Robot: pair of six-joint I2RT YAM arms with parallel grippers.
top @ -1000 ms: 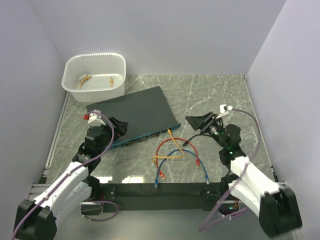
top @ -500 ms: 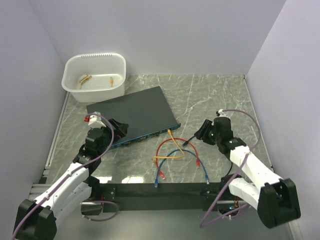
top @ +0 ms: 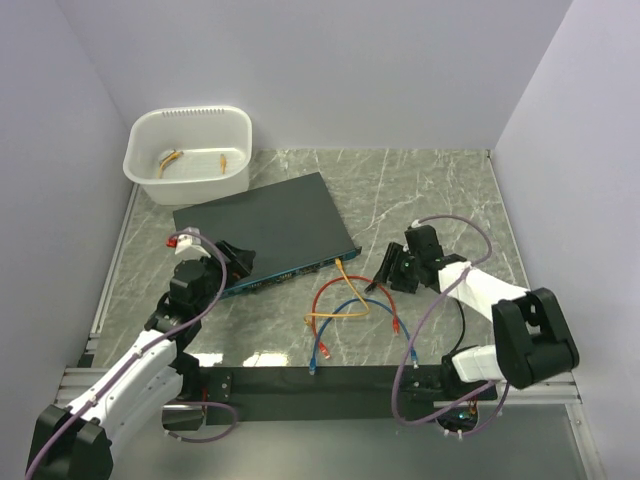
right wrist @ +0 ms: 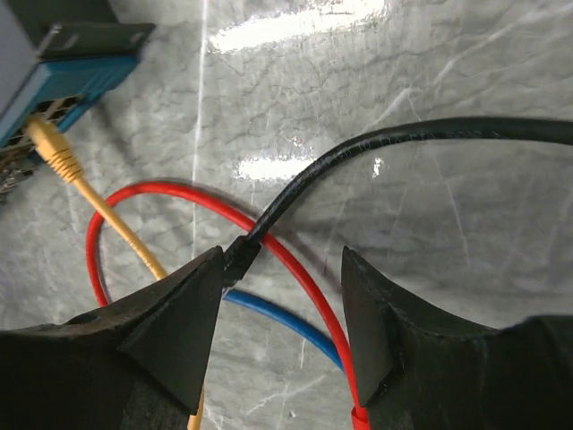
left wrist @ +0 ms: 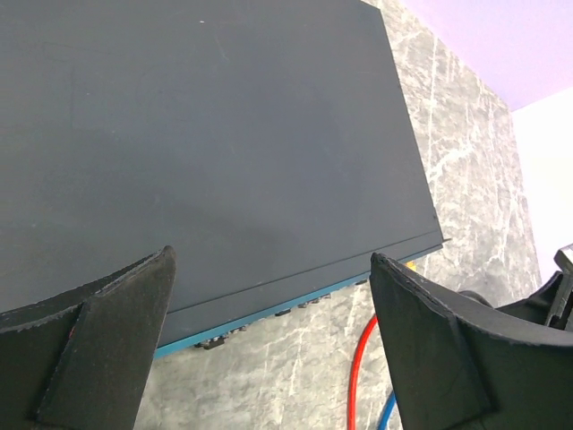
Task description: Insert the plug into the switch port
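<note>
The plug (right wrist: 238, 258), a small black moulded end on a round, glossy black cable (right wrist: 403, 136), lies on the surface (top: 430, 190) around its middle, a little toward the near edge, where it crosses a red cable (right wrist: 295, 278). It sits between the spread fingers of the right end effector (right wrist: 282, 260), close beside one finger and clear of the other, so nothing is pinched.

The switch port (right wrist: 43, 109) is one of a row of small square sockets in the narrow teal-blue face (top: 290, 272) of a flat, matte black box (top: 265, 222). The box lies askew in the left half of the surface, with that face turned toward the near right. A yellow cable (right wrist: 61, 159) with a ribbed boot meets the row at its right end. A blue cable (top: 352, 303) loops with the red and yellow ones just off that face.

The left end effector (left wrist: 270, 260) hangs over the box's near left part, its wedge-shaped black fingers wide apart and holding nothing. A white tub (top: 186, 182) with rounded corners stands at the far left corner. The surface is grey-green, veined like marble, and shiny.
</note>
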